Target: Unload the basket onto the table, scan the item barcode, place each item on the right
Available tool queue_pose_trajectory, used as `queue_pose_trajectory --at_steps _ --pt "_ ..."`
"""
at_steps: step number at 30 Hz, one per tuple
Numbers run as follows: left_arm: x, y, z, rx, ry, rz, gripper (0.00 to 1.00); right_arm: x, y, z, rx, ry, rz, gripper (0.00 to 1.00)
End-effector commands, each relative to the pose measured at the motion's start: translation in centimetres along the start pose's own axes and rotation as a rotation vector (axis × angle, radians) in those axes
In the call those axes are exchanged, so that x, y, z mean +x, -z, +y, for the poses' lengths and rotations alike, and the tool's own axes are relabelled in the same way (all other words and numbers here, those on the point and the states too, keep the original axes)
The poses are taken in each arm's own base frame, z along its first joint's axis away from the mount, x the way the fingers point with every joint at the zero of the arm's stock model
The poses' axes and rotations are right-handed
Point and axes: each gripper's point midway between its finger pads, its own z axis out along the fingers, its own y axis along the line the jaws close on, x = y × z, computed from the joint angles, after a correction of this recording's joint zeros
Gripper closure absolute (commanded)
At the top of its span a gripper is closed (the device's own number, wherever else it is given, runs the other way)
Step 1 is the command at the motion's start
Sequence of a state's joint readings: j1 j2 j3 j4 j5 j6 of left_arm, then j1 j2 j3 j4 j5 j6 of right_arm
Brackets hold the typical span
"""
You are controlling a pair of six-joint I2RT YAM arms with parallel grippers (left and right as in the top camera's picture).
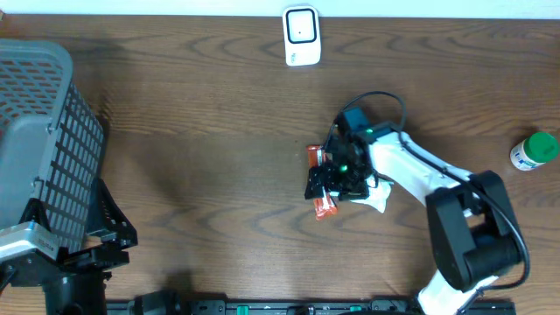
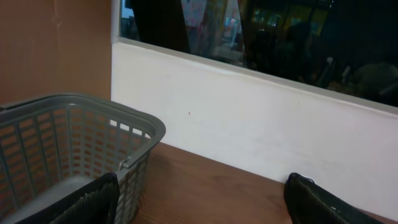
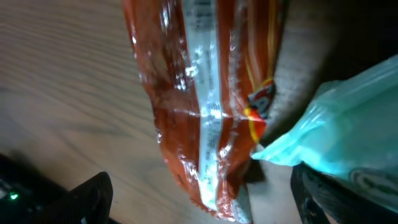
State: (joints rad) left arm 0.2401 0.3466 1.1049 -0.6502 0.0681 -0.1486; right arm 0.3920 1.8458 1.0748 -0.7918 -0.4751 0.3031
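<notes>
The step in hand looks like the pick-up. The orange packet (image 3: 205, 106) lies flat on the surface (image 1: 192, 131), and the right pincer (image 1: 332, 182) stands over it with its jaws wide, one finger on each side of the packet's near end and neither touching it. Nothing is held. A teal bag (image 3: 348, 130) lies just beside the packet and overlaps its edge, so the next move calls for closing on the packet alone without catching the bag. After that comes a lift and a carry to the scanner (image 1: 302, 37), which stands well apart at the far edge, with the packet turned so its code faces the scanner. No barcode can be made out on the face that shows, so which side to present cannot be told. The left pincer (image 2: 205, 202) is wide and empty, near the basket (image 1: 44, 114). By count there is one packet, one bag, one green-capped bottle (image 1: 534, 150) off to the right, one basket, one scanner and two arms.
</notes>
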Motion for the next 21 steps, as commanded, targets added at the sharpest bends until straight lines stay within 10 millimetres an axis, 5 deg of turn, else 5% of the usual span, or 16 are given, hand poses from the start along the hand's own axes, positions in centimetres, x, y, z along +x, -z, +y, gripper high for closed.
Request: queue_pose_trajectory --at_steps 1,10,13,17,21 --pt "-0.2 0.3 0.0 -0.002 -0.016 -0.014 0.15 1.4 -1.5 -2.4 0.01 -0.055 0.039 0.11" --pt "-0.1 0.3 0.1 -0.003 -0.016 -0.01 0.15 -2.3 -1.0 -4.5 -0.015 -0.087 -0.125 0.01" --pt "-0.1 0.3 0.1 -0.003 -0.016 -0.01 0.15 -3.9 -0.2 -7.0 0.06 -0.162 -0.198 0.01" --pt "-0.1 0.3 0.1 -0.003 -0.017 -0.01 0.15 -3.6 0.8 -10.0 0.119 -0.273 -0.203 0.11" --pt "0.2 0.3 0.1 -0.006 -0.016 0.002 0.15 -2.2 0.4 -7.5 -0.018 -0.191 -0.12 0.07"
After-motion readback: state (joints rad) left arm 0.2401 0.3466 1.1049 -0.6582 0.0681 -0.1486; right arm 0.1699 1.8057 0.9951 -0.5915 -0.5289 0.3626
